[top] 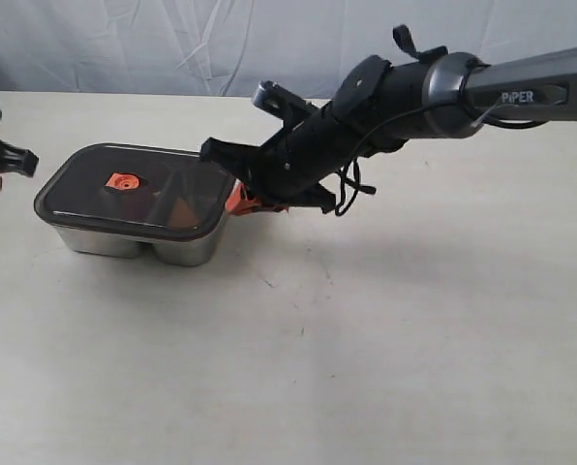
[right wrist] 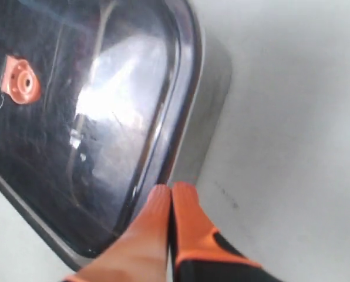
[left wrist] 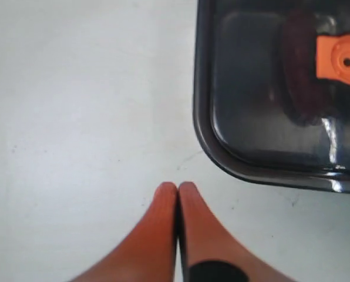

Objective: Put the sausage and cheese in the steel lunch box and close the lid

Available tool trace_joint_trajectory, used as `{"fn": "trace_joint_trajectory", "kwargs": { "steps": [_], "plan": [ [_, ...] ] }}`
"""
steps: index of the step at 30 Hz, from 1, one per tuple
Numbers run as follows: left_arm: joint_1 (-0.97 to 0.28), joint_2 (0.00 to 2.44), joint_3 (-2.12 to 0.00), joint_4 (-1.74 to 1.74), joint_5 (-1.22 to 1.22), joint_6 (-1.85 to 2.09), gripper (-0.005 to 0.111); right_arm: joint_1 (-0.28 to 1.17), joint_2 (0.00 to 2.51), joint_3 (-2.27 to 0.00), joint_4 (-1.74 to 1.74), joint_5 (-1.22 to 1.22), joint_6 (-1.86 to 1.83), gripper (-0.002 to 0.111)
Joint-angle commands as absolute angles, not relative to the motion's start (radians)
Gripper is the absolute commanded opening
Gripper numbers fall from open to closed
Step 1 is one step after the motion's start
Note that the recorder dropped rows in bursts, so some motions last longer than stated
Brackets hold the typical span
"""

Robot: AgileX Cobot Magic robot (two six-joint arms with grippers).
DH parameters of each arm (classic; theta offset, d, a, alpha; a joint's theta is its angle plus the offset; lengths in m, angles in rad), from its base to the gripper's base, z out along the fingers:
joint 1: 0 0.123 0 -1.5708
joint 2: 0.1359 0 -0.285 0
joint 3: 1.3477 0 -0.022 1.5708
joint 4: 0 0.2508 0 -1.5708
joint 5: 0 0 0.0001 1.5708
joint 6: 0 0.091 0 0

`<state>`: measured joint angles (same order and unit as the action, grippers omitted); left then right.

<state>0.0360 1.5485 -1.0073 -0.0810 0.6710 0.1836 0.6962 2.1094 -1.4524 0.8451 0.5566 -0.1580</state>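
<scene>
Bare bench fills the foreground; behind it the steel lunch box lies long axis left to right, the lid resting on it. The right gripper, jaws pressed together and empty, is at the lid's right short edge, nearer than the left gripper, jaws likewise closed, just off the opposite corner. Under the dark lid the sausage is a dim shape, the cheese indistinct, the rim's seating unclear.

The left gripper has its orange jaws pressed together over the pale table, near a rounded corner of the dark lid but apart from it. Through the lid a dim reddish sausage shows beside the orange valve
</scene>
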Motion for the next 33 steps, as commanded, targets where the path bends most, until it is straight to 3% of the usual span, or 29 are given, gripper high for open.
{"fn": "trace_joint_trajectory", "kwargs": {
  "steps": [1, 9, 17, 33],
  "plan": [
    [0.059, 1.532, -1.043, -0.118, 0.661, 0.188, 0.000, 0.697, 2.069, -1.546, 0.582, 0.543, -0.025, -0.001],
    [0.059, 1.613, -1.074, -0.492, 0.607, 0.496, 0.000, 0.699, 2.114, -1.704, 0.541, 0.617, -0.026, -0.001],
    [0.059, 1.760, -1.119, -0.536, 0.607, 0.524, 0.000, 0.701, 2.167, -1.723, 0.559, 0.710, -0.026, -0.001],
    [0.059, 1.831, -1.125, -0.574, 0.591, 0.564, 0.000, 0.763, 2.237, -1.723, 0.555, 0.698, -0.034, -0.001]
  ]
}}
